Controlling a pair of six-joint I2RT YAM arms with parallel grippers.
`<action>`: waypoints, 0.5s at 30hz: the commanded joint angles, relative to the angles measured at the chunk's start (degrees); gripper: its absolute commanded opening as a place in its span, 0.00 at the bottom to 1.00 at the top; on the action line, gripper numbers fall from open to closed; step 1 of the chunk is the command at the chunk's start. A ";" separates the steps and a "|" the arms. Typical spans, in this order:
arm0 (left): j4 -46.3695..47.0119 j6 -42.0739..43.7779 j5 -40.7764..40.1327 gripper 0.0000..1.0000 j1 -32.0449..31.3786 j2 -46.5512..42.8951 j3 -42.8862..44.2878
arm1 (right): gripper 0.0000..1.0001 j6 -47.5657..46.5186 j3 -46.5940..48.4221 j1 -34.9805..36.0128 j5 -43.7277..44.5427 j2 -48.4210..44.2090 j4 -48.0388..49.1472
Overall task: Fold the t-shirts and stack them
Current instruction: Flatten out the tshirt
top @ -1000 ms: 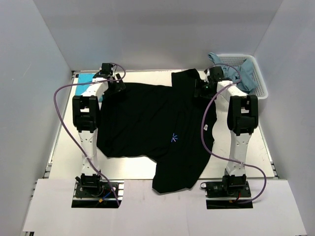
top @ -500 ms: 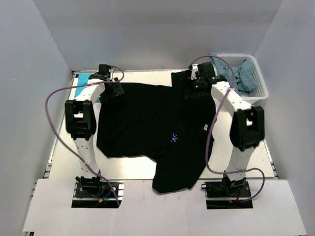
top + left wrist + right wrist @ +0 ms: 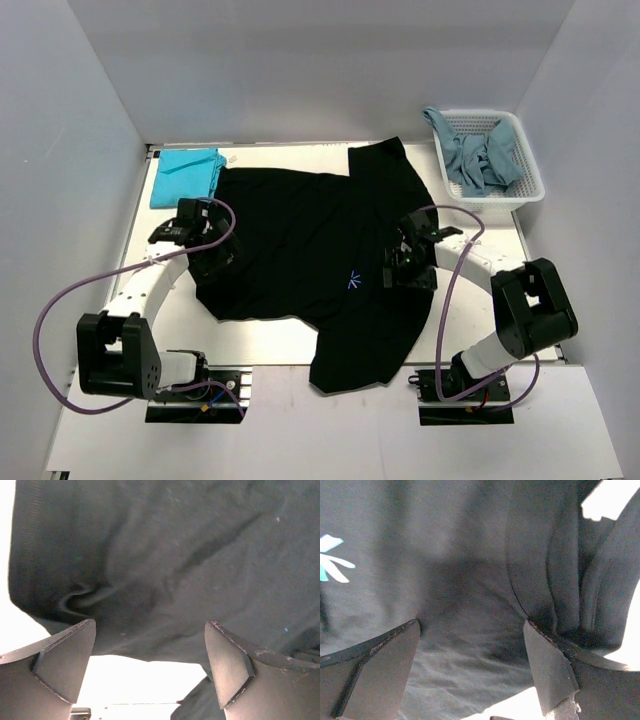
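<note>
A large black t-shirt [image 3: 300,235] lies spread over the middle of the table, its blue-white star mark [image 3: 353,281] facing up. My left gripper [image 3: 208,262] hovers open over the shirt's near left edge; in the left wrist view the open gripper [image 3: 150,623] frames the black cloth [image 3: 175,545] and its hem with nothing between the fingers. My right gripper [image 3: 402,272] is open over the shirt's right side, just right of the star. The right wrist view shows the open gripper [image 3: 471,623] above folds of black cloth [image 3: 445,555] and the star mark [image 3: 332,560]. A folded teal t-shirt [image 3: 187,172] lies at the far left. Greyish-blue t-shirts [image 3: 478,155] are heaped in the basket.
A white mesh basket [image 3: 535,190] stands at the far right corner. White table [image 3: 260,340] shows along the near edge in front of the shirt, between the two arm bases. Grey walls close in the left, right and far sides.
Both arms have swung back from the shirt's far edge toward the near side. The left gripper now sits at the shirt's left edge, the right beside the star mark. Both stayed open.
</note>
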 commanded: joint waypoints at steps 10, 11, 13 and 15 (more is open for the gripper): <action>1.75 1.51 3.04 1.00 -0.32 3.44 8.22 | 0.90 3.16 -0.97 -9.35 9.95 8.37 4.70; 0.68 1.52 2.43 1.00 -0.32 4.76 8.85 | 0.90 2.11 -0.18 -11.62 11.26 8.82 4.34; -1.60 2.57 1.73 1.00 -0.32 5.38 10.60 | 0.90 1.14 2.37 -13.39 11.44 9.61 3.29; -4.33 2.57 0.94 1.00 -0.32 6.18 10.61 | 0.90 1.04 5.61 -16.29 10.57 9.44 2.94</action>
